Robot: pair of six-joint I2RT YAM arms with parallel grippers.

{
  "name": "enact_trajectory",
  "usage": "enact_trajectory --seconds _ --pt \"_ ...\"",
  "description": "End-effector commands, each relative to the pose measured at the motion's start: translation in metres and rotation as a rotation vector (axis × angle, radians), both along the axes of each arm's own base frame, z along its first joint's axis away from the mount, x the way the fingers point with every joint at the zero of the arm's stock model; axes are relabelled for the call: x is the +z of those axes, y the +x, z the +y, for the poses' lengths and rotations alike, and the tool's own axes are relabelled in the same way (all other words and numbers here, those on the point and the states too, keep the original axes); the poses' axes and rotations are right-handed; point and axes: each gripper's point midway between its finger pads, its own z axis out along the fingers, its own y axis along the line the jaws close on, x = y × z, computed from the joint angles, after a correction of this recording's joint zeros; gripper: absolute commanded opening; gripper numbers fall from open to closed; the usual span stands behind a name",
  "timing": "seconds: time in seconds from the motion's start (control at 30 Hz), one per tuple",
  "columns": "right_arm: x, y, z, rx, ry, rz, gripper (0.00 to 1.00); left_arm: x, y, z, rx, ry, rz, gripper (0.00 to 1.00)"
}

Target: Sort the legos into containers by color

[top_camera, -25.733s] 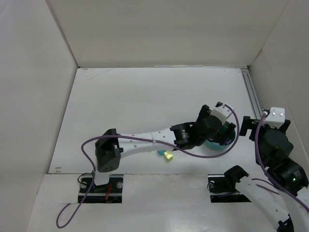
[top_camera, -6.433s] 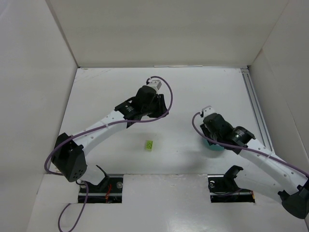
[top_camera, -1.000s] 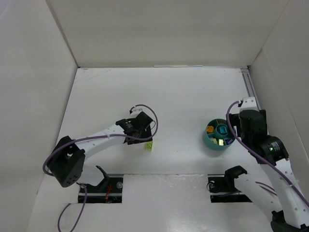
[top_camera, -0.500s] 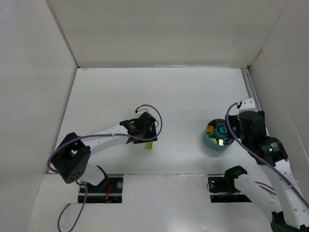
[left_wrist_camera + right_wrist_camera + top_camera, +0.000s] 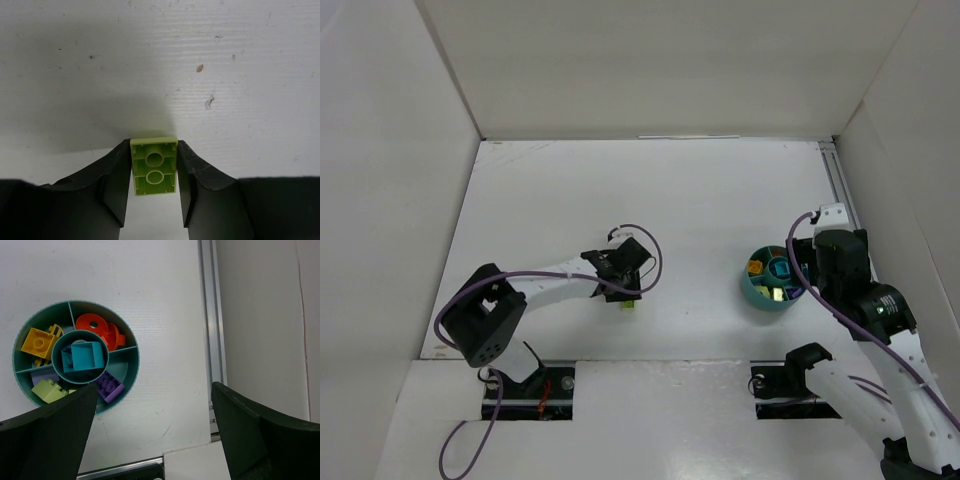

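One lime brick (image 5: 154,169), now in left gripper (image 5: 153,148)

The left arm (image 5: 545,284) lay low and stretched forward to the right, its elbow bent out by its base and its wrist pointing down. The left gripper (image 5: 153,146) had its two dark fingers (image 5: 116,175) pressed against both long sides of a lime brick (image 5: 154,172). The right arm (image 5: 868,305) stood raised and folded on the right side, wrist facing down. The right gripper (image 5: 154,390) hung with its jaws spread wide, holding nothing
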Motion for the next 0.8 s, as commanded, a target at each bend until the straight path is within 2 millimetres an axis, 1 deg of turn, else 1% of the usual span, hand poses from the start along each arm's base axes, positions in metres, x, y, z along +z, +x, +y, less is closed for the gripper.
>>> enact_trajectory --seconds 0.0,0.03,0.07,0.1,0.13,0.17,0.2,0.23,0.27,0.3,0.33,0.37,0.4,0.43,0.47,0.5,0.53,0.57,0.6,0.63,0.67,0.7,0.73,0.77 --pt "0.008 0.006 0.002 -0.001 0.017 -0.049 1.00 0.019 0.006 -0.013 -0.020 -0.021 -0.040 0.12" --pt "0.010 0.007 0.002 -0.001 0.020 -0.057 1.00 0.027 0.009 -0.021 -0.029 -0.040 -0.055 0.12" --pt "0.006 0.007 0.002 -0.001 0.017 -0.049 1.00 0.035 0.009 -0.029 -0.054 -0.050 -0.080 0.12" --pt "0.006 0.007 0.002 -0.001 0.017 -0.049 1.00 0.047 0.012 -0.039 -0.096 -0.064 -0.109 0.11" --pt "0.008 0.006 0.002 -0.001 0.020 -0.059 1.00 0.051 0.013 -0.043 -0.119 -0.063 -0.141 0.11" --pt "0.008 0.006 0.002 -0.001 0.020 -0.059 1.00 0.067 0.012 -0.062 -0.177 -0.090 -0.189 0.11" --pt "0.008 0.006 0.002 -0.001 0.020 -0.059 1.00 0.078 0.013 -0.074 -0.219 -0.108 -0.230 0.11" --pt "0.009 0.005 0.004 0.025 0.021 -0.059 1.00 0.093 0.018 -0.090 -0.253 -0.145 -0.291 0.11" --pt "0.013 0.006 0.006 0.038 0.024 -0.066 1.00 0.115 0.022 -0.107 -0.333 -0.167 -0.366 0.11" --pt "0.017 0.006 0.007 0.059 0.013 -0.068 1.00 0.128 0.017 -0.123 -0.396 -0.193 -0.415 0.11" --pt "0.016 0.006 0.008 0.074 0.012 -0.064 1.00 0.141 0.016 -0.137 -0.450 -0.229 -0.462 0.12" --pt "0.021 0.007 0.011 0.085 0.023 -0.075 1.00 0.158 0.023 -0.154 -0.490 -0.282 -0.533 0.12" --pt "0.027 0.007 0.010 0.092 0.017 -0.086 1.00 0.174 0.022 -0.169 -0.576 -0.296 -0.598 0.14" --pt "0.030 0.004 0.009 0.092 0.019 -0.095 1.00 0.183 0.017 -0.183 -0.649 -0.342 -0.619 0.14" --pt "0.034 0.004 0.009 0.092 0.022 -0.104 1.00 0.197 0.018 -0.197 -0.700 -0.389 -0.670 0.15" --pt "0.039 0.003 0.008 0.097 0.016 -0.109 1.00 0.203 0.019 -0.212 -0.752 -0.409 -0.692 0.15" --pt "0.043 -0.001 0.007 0.097 0.020 -0.121 1.00 0.207 0.018 -0.221 -0.818 -0.412 -0.719 0.15" --pt "0.047 -0.001 0.007 0.102 0.013 -0.129 1.00 0.210 0.008 -0.234 -0.880 -0.447 -0.710 0.15" --pt "0.050 -0.003 0.006 0.102 0.013 -0.130 1.00 0.202 0.011 -0.245 -0.901 -0.446 -0.700 0.15" --pt "0.059 -0.007 0.004 0.106 0.012 -0.151 1.00 0.220 0.007 -0.259 -0.930 -0.477 -0.726 0.15" --pt "0.065 -0.007 0.003 0.113 0.004 -0.164 1.00 0.222 0.008 -0.267 -0.950 -0.485 -0.734 0.15" --pt "0.068 -0.009 0.006 0.140 0.002 -0.160 1.00 0.211 0.002 -0.278 -0.997 -0.472 -0.721 0.15" --pt "0.077 -0.014 0.004 0.145 -0.005 -0.167 1.00 0.219 0.001 -0.286 -1.014 -0.477 -0.747 0.15" --pt "0.079 -0.015 0.003 0.146 -0.007 -0.160 1.00 0.219 -0.004 -0.294 -1.038 -0.476 -0.755 0.15"
